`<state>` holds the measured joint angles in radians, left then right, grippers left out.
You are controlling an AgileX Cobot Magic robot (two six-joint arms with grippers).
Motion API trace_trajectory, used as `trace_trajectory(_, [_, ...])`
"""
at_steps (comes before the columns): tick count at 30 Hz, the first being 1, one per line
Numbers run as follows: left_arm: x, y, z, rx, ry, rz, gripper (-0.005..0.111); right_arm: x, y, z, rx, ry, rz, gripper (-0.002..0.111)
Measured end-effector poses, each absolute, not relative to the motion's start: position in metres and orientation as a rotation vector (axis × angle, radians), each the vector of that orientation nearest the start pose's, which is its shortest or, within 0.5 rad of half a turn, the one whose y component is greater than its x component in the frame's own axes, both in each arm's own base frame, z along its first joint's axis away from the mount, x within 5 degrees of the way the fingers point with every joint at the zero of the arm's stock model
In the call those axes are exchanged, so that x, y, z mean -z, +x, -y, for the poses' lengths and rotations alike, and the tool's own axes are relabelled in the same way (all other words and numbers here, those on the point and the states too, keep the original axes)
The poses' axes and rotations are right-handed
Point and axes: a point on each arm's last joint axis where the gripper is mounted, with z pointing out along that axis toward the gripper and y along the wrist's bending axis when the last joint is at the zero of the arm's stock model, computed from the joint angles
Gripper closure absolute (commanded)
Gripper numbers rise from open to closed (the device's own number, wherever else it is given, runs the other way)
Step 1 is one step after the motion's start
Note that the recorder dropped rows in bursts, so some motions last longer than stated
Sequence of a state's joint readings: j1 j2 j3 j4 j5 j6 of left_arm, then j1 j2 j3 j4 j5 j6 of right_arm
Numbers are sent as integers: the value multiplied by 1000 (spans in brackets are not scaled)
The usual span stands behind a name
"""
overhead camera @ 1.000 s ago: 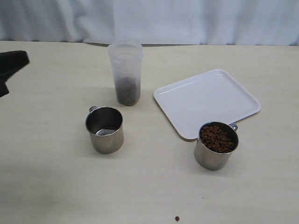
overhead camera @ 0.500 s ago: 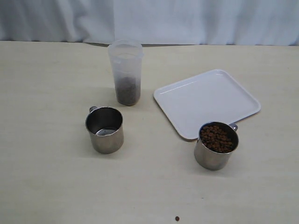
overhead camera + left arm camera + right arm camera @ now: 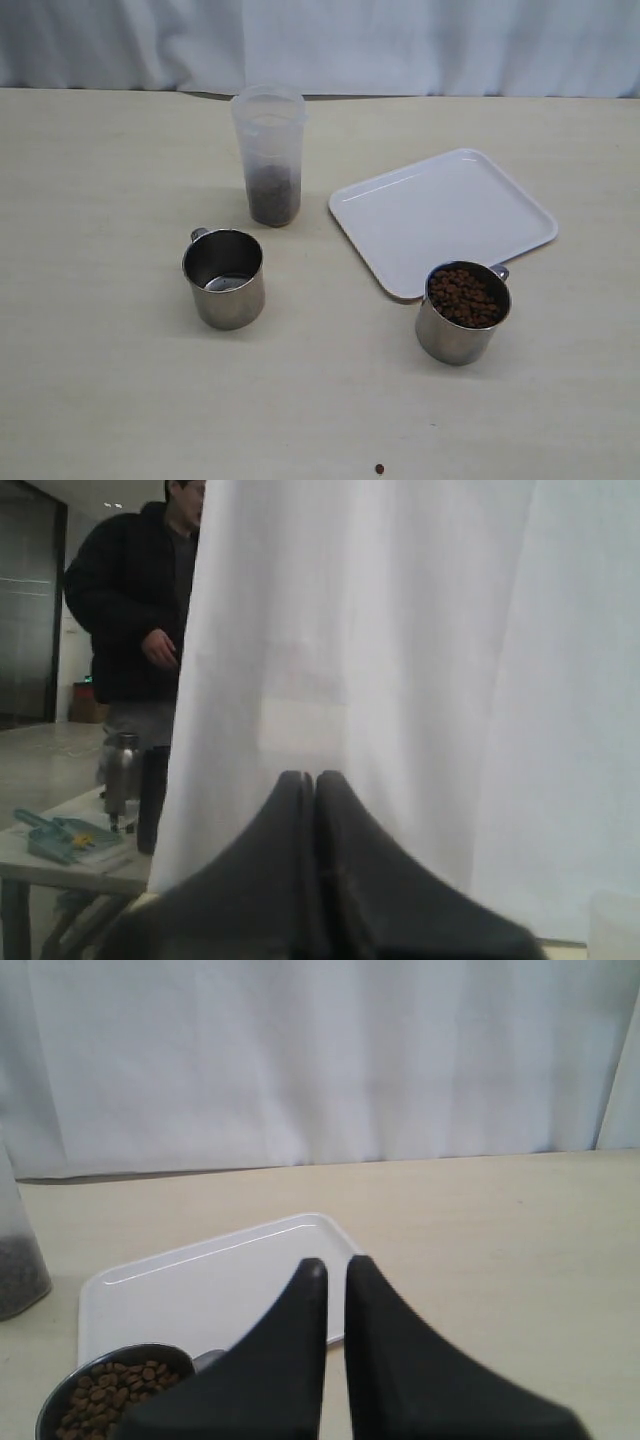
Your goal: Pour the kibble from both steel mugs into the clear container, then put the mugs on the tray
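Two steel mugs stand on the table. The left mug (image 3: pixel 224 277) is empty. The right mug (image 3: pixel 462 311) (image 3: pixel 105 1392) is full of kibble (image 3: pixel 464 296) (image 3: pixel 108 1392). The clear container (image 3: pixel 269 154) (image 3: pixel 18 1256) stands upright behind the left mug with kibble (image 3: pixel 273 193) in its bottom. The white tray (image 3: pixel 442 219) (image 3: pixel 190 1290) lies bare beside it. My left gripper (image 3: pixel 315 776) is shut on nothing and faces the white curtain. My right gripper (image 3: pixel 336 1264) is shut with a thin gap, empty, near the full mug and tray. Neither arm shows in the exterior view.
One stray pellet (image 3: pixel 379 468) lies near the table's front edge. A white curtain (image 3: pixel 400 45) hangs behind the table. In the left wrist view a person (image 3: pixel 140 630) stands by a side table (image 3: pixel 70 850) beyond the curtain's edge.
A dark part of the left arm at the exterior view's left edge one second ago has left that view. The mugs, container and tray have not moved.
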<state>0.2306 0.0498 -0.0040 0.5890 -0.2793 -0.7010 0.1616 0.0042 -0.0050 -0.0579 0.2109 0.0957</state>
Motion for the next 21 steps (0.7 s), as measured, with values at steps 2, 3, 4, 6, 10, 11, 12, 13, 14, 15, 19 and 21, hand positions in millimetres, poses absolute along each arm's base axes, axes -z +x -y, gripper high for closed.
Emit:
trace_trajectory(2, [-230,55,-1,-8,-127,-1303,107,-196,55,-8,-140,-95,-1693,103])
trace_trajectory(3, [-228,55,-3,-20,-139,-1319,107,-196,55,-8,-140,-95,-1693,103])
trace_trajectory(4, [-227,55,-4,-26,-149,-1333,107,-196,55,-8,-140,-95,-1693,103])
trace_trajectory(6, [-223,55,-6,-41,-171,-1368,107,-196,55,-8,-140,-95,-1693,103])
trace_trajectory(10, [-217,55,-10,-75,-221,-1432,107,-196,55,-8,-140,-95,-1693,103])
trace_trajectory(11, [-215,55,-11,-81,-235,-1449,107,-195,55,-8,-140,-95,-1695,103])
trace_trajectory(12, [-214,55,-12,-86,-251,-1464,107,-195,55,-8,-140,-95,-1695,103])
trace_trajectory(13, [-212,55,-14,-93,-266,-1482,107,-195,55,-8,-140,-95,-1695,103])
trace_trajectory(14, [-210,55,-15,-98,-281,-1498,107,-195,55,-8,-140,-95,-1695,103])
trace_trajectory(15, [-209,55,-15,-98,-294,-1508,107,-195,55,-8,-140,-95,-1695,103])
trace_trajectory(19, [-208,54,-16,-67,-337,-1517,107,-195,55,-8,-140,-95,-1695,103])
trace_trajectory(21, [-206,54,-17,-67,-355,-1531,107,-195,55,-8,-140,-95,-1695,103])
